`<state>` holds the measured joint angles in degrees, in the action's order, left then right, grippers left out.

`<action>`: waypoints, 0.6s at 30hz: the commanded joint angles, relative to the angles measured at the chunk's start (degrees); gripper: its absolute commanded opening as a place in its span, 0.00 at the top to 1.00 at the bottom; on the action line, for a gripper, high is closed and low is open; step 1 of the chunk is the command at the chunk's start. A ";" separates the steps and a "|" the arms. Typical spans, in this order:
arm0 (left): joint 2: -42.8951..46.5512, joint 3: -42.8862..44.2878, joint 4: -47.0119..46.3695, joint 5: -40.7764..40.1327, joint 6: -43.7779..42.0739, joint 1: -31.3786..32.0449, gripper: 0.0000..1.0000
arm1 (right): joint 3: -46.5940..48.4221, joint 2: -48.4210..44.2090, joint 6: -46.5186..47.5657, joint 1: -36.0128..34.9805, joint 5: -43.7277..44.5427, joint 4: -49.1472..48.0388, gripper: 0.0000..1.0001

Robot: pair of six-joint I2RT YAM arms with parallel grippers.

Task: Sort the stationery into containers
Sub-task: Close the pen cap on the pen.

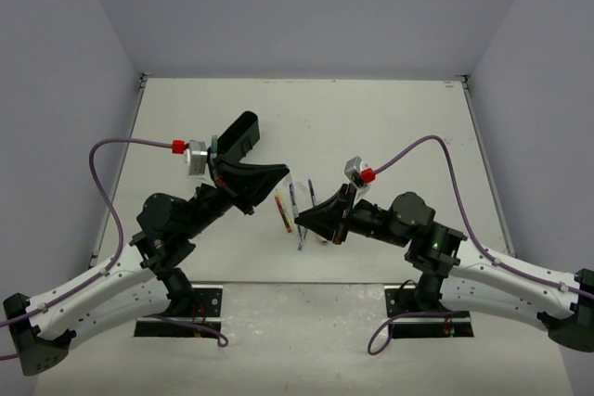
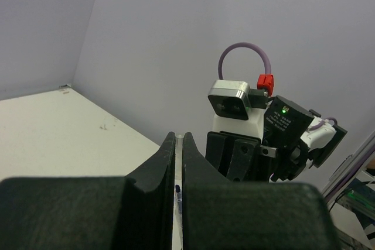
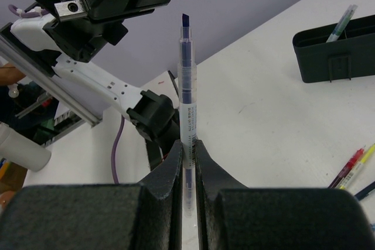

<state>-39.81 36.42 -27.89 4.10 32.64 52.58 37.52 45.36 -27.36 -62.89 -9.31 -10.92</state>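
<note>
Two grippers hung over the table [image 1: 371, 118], both closed down.

Right gripper [image 3: 187, 144]: jaws pinched on the lower barrel of a blue pen [image 3: 187, 80], with only the barrel's width between them. The pen stood out ahead of the fingertips, in line with the fingers, its tip raised clear of the table. Judged a carrying hold: gripped low, so most of the length was free to drop into a compartment. The barrel was clear, smooth plastic, round and slim, with a dark blue core, a printed label near the grip and a slanted blue tip at the far end. Slick stock on hard pads, so it could pivot if knocked.

Left gripper [image 2: 179, 139]: jaws fully together with a hairline slit between them, and a thin, clear piece held at the fingertips. Its fingers [image 2: 153, 167] were matte black and wedge-shaped. It faced the right one across the loose pens.

Just beyond the right gripper, a red pen [image 3: 350, 164] and a yellow pen [image 3: 366, 155] lay loose on the table, side by side and near parallel, with translucent barrels. The overhead view showed a few more pens between the two grippers, unsorted.

Farther back was the tray [image 3: 328, 62], well apart from the held pen. It was black moulded plastic with upright walls and a slight sheen, and one pale green pen [image 3: 341, 23] leaned out over its rim. The table was flat, off-white and matte, with a few scuffs.

Sorting judged early: one pen in, several out.
</note>
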 commanded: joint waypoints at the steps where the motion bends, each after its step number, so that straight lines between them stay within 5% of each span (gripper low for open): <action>1: -0.08 -0.05 -3.41 0.20 1.11 0.08 1.00 | 2.82 -0.38 1.17 -0.20 1.77 -0.84 1.00; 18: -0.76 -1.36 -4.75 -0.08 1.22 0.07 1.00 | 4.67 0.05 1.78 -0.15 1.90 0.05 1.00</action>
<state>-40.39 35.70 -29.70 4.10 33.61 52.58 39.44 45.36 -26.75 -62.89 -8.43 -10.12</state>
